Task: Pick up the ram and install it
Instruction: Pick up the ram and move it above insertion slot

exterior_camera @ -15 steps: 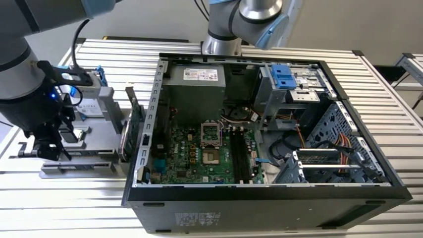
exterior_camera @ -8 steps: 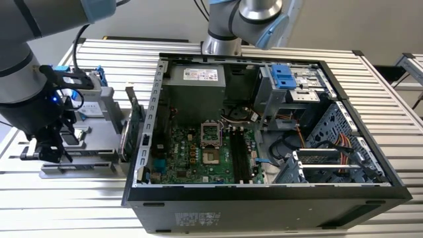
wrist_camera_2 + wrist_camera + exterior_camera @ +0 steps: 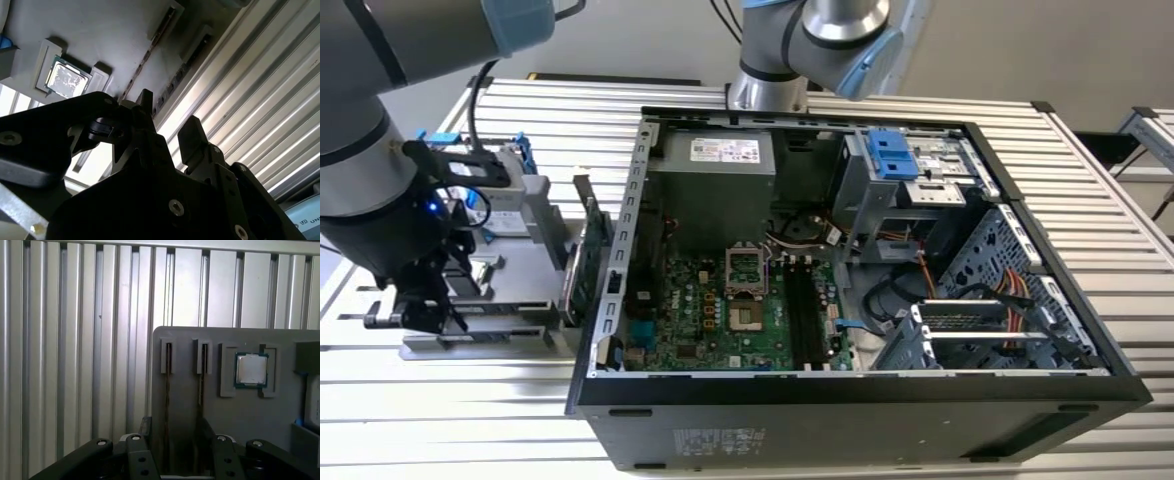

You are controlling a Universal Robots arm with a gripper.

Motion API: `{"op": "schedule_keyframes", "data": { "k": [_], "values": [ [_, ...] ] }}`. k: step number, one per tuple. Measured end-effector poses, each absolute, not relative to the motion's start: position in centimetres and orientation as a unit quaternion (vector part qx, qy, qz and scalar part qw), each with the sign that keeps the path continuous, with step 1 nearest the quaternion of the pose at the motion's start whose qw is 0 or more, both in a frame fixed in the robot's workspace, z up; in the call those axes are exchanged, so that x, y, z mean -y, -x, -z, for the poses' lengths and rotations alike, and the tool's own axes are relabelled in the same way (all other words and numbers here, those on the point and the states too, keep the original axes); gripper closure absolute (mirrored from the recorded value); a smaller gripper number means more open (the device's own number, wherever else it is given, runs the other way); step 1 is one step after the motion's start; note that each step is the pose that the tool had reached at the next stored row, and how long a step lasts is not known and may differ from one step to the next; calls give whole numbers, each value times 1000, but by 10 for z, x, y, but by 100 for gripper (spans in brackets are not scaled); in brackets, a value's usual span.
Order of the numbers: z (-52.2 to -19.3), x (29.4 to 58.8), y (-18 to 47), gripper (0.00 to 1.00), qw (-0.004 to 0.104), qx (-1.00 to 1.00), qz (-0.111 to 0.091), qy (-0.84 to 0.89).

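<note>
Nothing legible. White label (image 3: 724, 150) on the power supply (image 3: 714, 200), pale sticker (image 3: 720, 438) on the case (image 3: 881, 400) outer wall, stickers (image 3: 937, 165) beside the blue drive latch (image 3: 891, 155): print too small. Label corner (image 3: 306, 220) in the second wrist view: letters cut off.

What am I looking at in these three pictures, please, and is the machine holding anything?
The exterior view shows a robot arm beside an open computer case on a slatted metal table. The two wrist views come from cameras riding on the arm, looking past its tool. The tool is open and holds nothing. It hovers over a grey holder, where two ram sticks stand on edge in slots, beside a square processor chip.
</note>
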State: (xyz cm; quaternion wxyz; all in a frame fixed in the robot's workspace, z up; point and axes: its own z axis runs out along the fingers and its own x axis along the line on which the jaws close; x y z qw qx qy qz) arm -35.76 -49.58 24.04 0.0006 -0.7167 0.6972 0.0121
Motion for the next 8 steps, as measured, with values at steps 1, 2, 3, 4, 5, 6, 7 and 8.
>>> {"op": "schedule_keyframes", "data": {
  "k": [1, 2, 3, 4, 5, 6, 7, 8],
  "values": [
    [-240, 496, 358, 0, 1, -697, -12, 717],
    [-239, 496, 358, 0, 1, -697, -12, 717],
    [-238, 496, 358, 0, 1, -697, -12, 717],
    [-237, 496, 358, 0, 1, -697, -12, 717],
    [-237, 496, 359, 0, 1, -698, -12, 716],
    [-236, 496, 359, 0, 1, -698, -12, 716],
    [-235, 496, 359, 0, 1, -698, -12, 716],
    [-234, 497, 359, 0, 1, -698, -12, 716]
  ]
}}
